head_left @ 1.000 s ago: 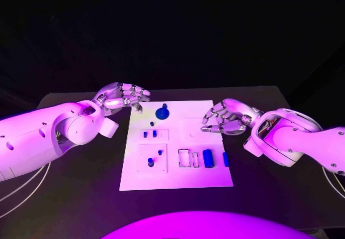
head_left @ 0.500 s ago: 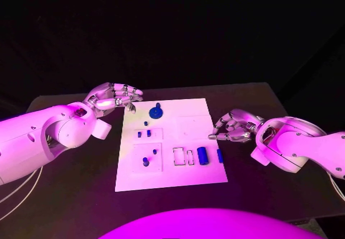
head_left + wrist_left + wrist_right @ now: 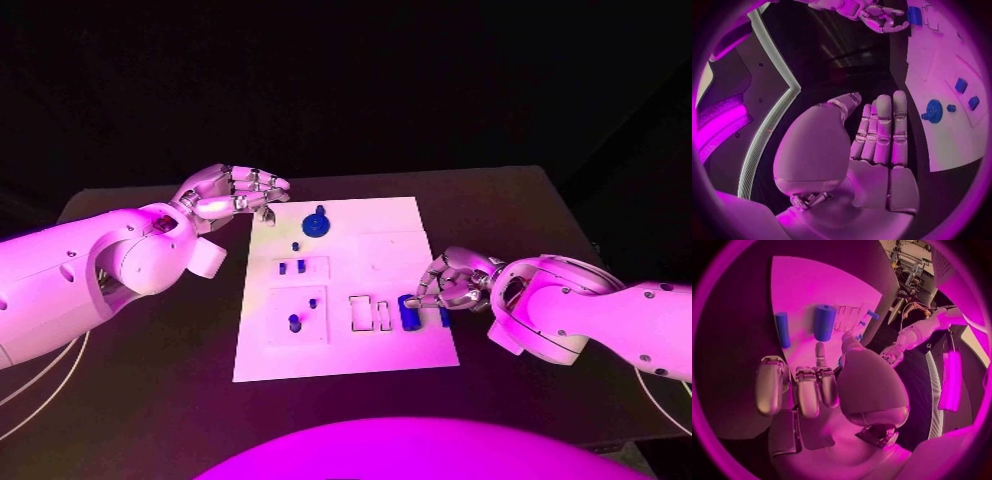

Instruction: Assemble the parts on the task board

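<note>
**A:** Where is the right hand [image 3: 444,285] sitting at this moment?

**B:** It is hovering low over the near right part of the task board [image 3: 389,245], with its fingertips [image 3: 418,300] pointing down at the thick blue cylinder [image 3: 410,314]. In the right wrist view the cylinder [image 3: 824,322] is lying just beyond the fingertips [image 3: 819,349], apart from them, and the thin blue bar [image 3: 782,329] is lying beside it near the board's edge.

**B:** The fingers are curling inward, fairly narrow, and nothing is showing between them.

**A:** And the left hand [image 3: 231,195]?

**B:** It is hanging off the board's far left corner, over the black table [image 3: 144,380]. Its fingers are bending loosely with gaps between them, and it is carrying nothing. In the left wrist view the fingers [image 3: 882,130] are lying side by side, with the palm bare.

**A:** What is lying nearest to that hand?

**B:** The round blue knob [image 3: 317,224], just off its fingertips on the board's far part, with a tiny blue peg [image 3: 294,245] beside it. Two small blue blocks [image 3: 291,267] are sitting further from the hand, and another blue peg [image 3: 294,322] is standing in a square recess beyond those.

**A:** Anything between the two hands?

**B:** Two empty rectangular slots [image 3: 371,312], just beside the cylinder on the side away from the right hand.
</note>
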Controlling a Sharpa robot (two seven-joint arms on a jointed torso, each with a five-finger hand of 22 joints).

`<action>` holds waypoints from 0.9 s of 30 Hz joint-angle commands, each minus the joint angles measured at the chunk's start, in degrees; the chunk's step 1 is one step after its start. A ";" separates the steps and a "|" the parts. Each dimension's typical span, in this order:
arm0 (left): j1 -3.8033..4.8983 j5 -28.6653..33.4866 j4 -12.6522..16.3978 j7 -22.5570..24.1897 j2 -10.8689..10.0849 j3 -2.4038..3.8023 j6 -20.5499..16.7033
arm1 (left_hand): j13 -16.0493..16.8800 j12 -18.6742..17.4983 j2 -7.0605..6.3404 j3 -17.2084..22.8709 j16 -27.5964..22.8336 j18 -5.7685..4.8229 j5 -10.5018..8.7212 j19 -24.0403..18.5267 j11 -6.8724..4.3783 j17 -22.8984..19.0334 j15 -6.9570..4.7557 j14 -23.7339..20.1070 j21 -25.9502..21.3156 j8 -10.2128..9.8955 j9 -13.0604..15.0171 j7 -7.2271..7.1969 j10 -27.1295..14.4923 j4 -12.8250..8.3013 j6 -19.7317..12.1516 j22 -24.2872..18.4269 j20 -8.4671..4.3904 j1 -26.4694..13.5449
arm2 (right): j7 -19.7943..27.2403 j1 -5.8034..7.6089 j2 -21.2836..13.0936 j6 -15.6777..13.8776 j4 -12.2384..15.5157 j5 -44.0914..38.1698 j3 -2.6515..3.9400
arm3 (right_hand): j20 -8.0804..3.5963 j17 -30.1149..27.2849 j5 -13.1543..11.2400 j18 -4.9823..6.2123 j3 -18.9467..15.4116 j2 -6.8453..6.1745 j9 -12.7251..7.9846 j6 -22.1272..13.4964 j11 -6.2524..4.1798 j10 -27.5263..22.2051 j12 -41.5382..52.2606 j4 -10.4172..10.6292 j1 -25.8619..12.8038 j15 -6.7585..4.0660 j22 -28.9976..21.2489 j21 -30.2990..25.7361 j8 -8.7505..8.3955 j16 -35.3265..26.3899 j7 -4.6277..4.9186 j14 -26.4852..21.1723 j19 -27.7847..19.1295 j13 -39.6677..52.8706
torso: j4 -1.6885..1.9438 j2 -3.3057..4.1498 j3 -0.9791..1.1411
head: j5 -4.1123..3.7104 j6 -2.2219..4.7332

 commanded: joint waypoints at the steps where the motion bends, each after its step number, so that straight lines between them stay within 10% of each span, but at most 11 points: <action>1: 0.00 0.42 0.16 0.72 0.08 0.03 0.97 | 0.09 0.26 0.25 0.05 0.13 0.82 0.21 0.08 0.08 0.10 0.18 -0.31 -0.41 -0.01 -0.04 -0.13 -0.44 0.24 -0.38 -0.09 0.25 -0.38 | -2.95 -0.21 0.56 2.19 -0.14 -1.69 0.00 | 0.09 13.28 0.13 -0.38 -0.47 -0.06 -0.10 -0.43 0.44 4.39 -0.08 0.05 0.14 0.17 7.24 0.02 -0.31 0.27 0.05 5.63 1.06 12.01 | -0.11 -0.01 -0.02 | 0.13 -0.11; 16: -0.01 0.39 0.16 0.17 0.06 0.03 1.75 | 0.10 0.27 0.31 0.10 0.12 0.84 0.24 0.11 0.05 0.11 0.16 -0.33 -0.48 0.01 -0.03 -0.16 -0.46 0.21 -0.38 -0.14 0.24 -0.21 | -6.19 -0.46 2.82 4.65 -0.69 -3.58 0.00 | 0.12 13.17 0.62 -0.29 -7.62 -1.63 0.51 0.73 0.27 3.78 -0.79 0.59 -6.57 0.09 7.37 -0.41 0.06 0.24 -0.23 5.59 0.89 11.27 | -0.06 0.00 0.02 | 0.12 -0.14; 27: -0.01 0.37 0.19 0.08 -0.10 0.03 1.87 | 0.11 0.28 0.37 0.13 0.11 0.84 0.25 0.14 0.05 0.13 0.14 -0.37 -0.55 0.03 -0.02 -0.16 -0.48 0.24 -0.39 -0.19 0.24 -0.11 | -7.52 -2.32 5.48 5.05 -3.24 -6.98 0.01 | -0.06 13.08 0.33 -0.26 -6.94 0.94 0.95 1.48 -0.02 3.63 -1.07 0.22 -3.30 -0.15 7.40 -0.66 0.66 0.20 -0.56 5.57 0.86 11.10 | -0.04 0.04 0.04 | 0.50 -0.31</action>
